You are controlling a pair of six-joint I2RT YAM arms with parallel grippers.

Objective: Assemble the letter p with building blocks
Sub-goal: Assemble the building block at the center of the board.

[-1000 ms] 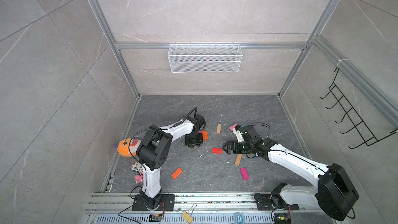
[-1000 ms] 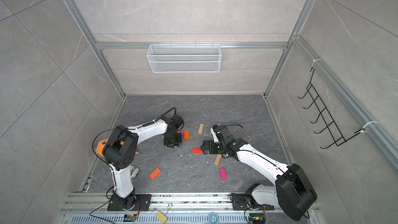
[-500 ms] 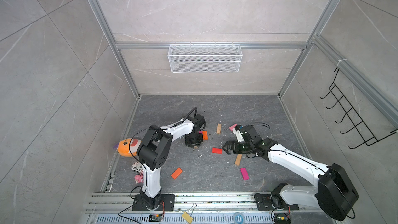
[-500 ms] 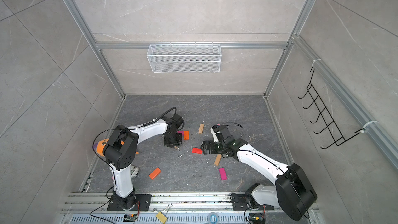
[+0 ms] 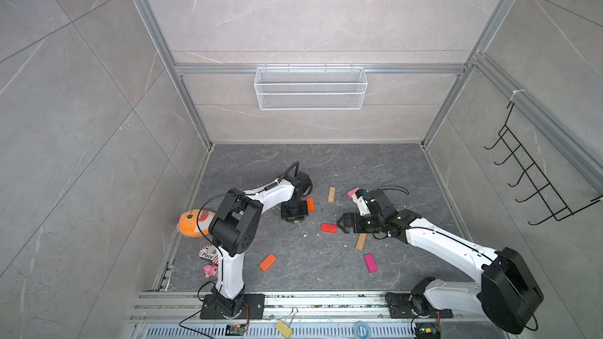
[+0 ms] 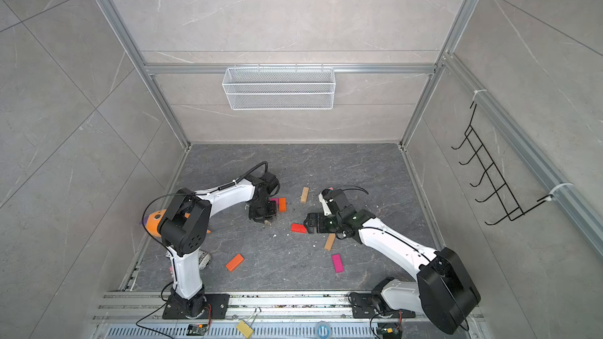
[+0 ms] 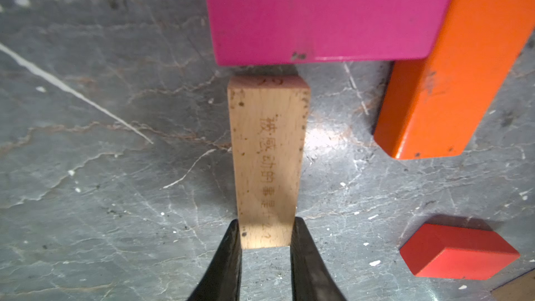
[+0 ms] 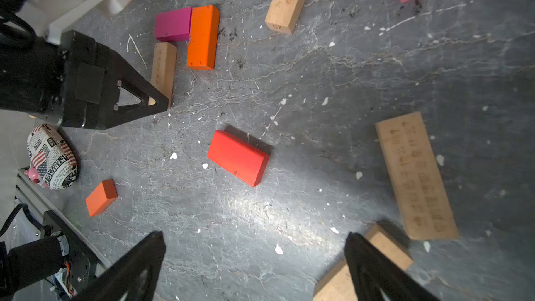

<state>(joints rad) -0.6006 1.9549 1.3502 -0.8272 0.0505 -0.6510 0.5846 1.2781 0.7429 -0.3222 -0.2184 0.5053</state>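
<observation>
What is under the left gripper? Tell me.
A tan wooden block, one end pinched between the left gripper's fingers; a magenta block sits at its other end. In both top views the gripper hides most of it.

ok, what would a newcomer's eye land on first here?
The left gripper pinching a tan block, its far end close to a magenta block with an orange block alongside. Then the red block, lying alone just ahead of the open right gripper.
</observation>
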